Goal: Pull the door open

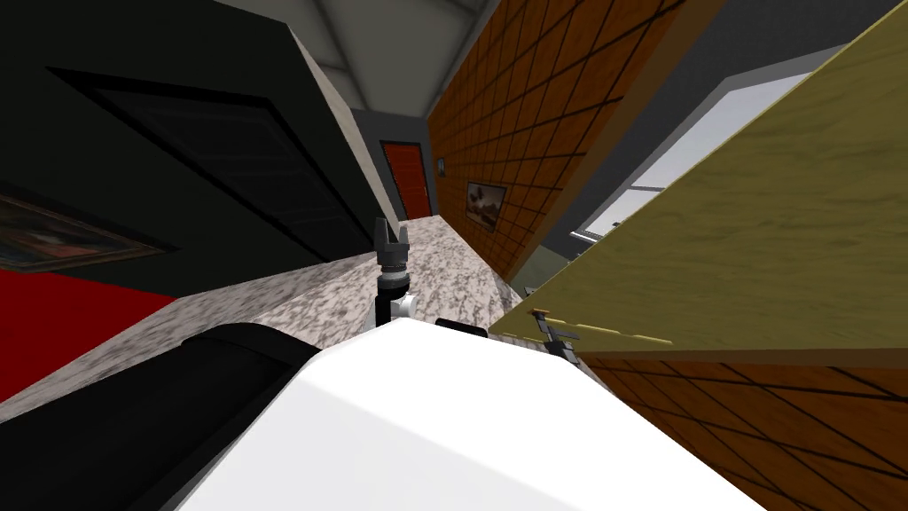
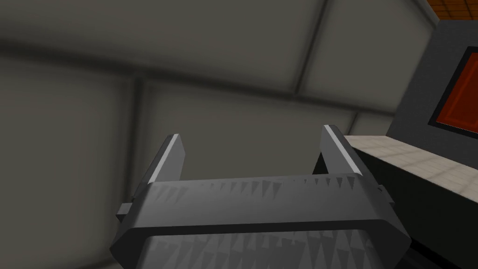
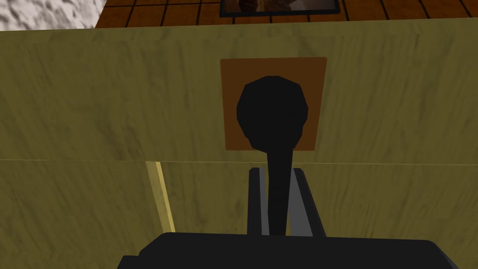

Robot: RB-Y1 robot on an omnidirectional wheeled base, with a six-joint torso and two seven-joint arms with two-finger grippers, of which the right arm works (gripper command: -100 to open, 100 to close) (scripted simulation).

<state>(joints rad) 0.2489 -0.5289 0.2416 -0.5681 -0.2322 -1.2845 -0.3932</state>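
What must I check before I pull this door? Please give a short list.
1. Right gripper shut on the handle: ok, both fingers press the lever's sides.
2. Grip depth: ok, the lever runs down between the fingers to the gripper's body.
3. Handle seated on its brown plate on the door: ok.
4. Left gripper out of the way: ok, it is open, empty and raised ahead of me, apart from the door.
5. Latch released: cannot tell.
6. Room behind me for the door's swing: cannot tell.
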